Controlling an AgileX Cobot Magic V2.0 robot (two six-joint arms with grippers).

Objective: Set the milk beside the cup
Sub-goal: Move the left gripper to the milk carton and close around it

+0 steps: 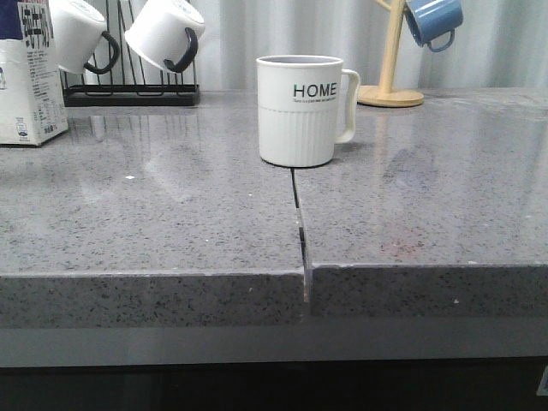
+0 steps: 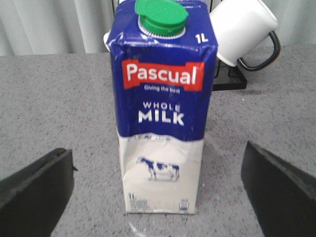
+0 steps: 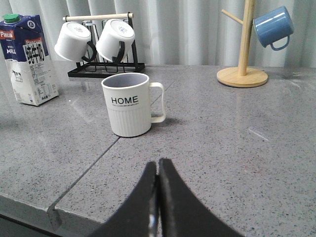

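Note:
The milk [image 1: 30, 81] is a white carton with a dark blue top and stands upright at the far left of the grey counter. It fills the left wrist view [image 2: 162, 113] with its green cap, "WHOLE MILK" lettering and cow picture. My left gripper [image 2: 158, 192] is open, its fingers [image 2: 34, 190] wide on either side of the carton and short of it, not touching. The cup [image 1: 301, 110], a white ribbed "HOME" mug, stands mid-counter with its handle to the right. It also shows in the right wrist view [image 3: 129, 104]. My right gripper [image 3: 158, 165] is shut and empty, in front of the cup.
A black rack [image 1: 128, 92] with two white black-handled mugs [image 1: 167, 34] stands behind the milk. A wooden mug tree [image 1: 391, 86] holds a blue mug [image 1: 433, 21] at the back right. A seam [image 1: 300, 227] splits the counter in front of the cup.

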